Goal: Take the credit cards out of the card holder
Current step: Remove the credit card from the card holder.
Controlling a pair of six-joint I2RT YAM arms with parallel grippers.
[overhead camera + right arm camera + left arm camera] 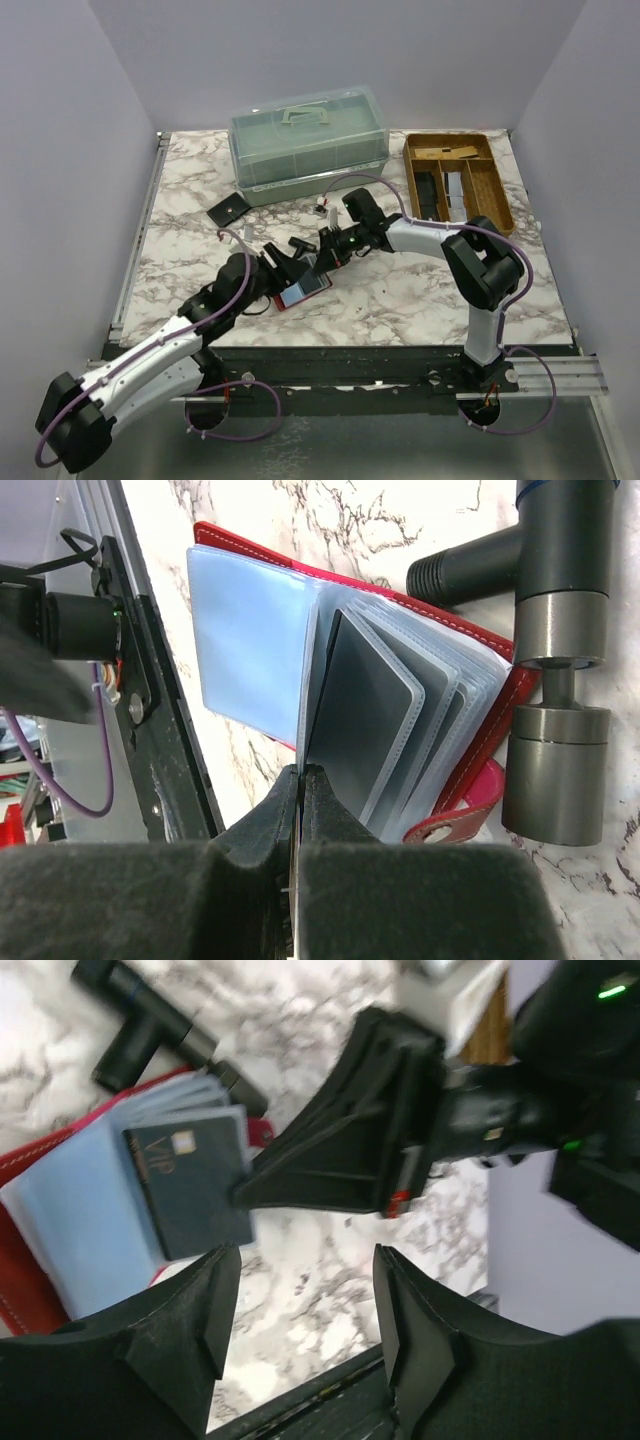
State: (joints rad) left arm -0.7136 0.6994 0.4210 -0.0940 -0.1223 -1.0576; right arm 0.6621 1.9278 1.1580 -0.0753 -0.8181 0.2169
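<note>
Marble-patterned table (pixel 400 300), plain pale lilac walls (pixel 300 60), even light, perhaps overhead

Red card holder (pixel 260 640), grey-veined white table (pixel 400 290)

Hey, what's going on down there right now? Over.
Left gripper open, empty. Right gripper shut on dark card, at red card holder. T-shaped tool beside holder.

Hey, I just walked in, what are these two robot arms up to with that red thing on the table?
Both arms are working over an open red card holder in the middle of the marble table. The right gripper is shut on the edge of a dark card at the holder's plastic sleeves, apparently to draw it out. The left gripper is open beside the holder, gripping nothing. Other grey cards sit in their sleeves, so the job is not finished.
</note>
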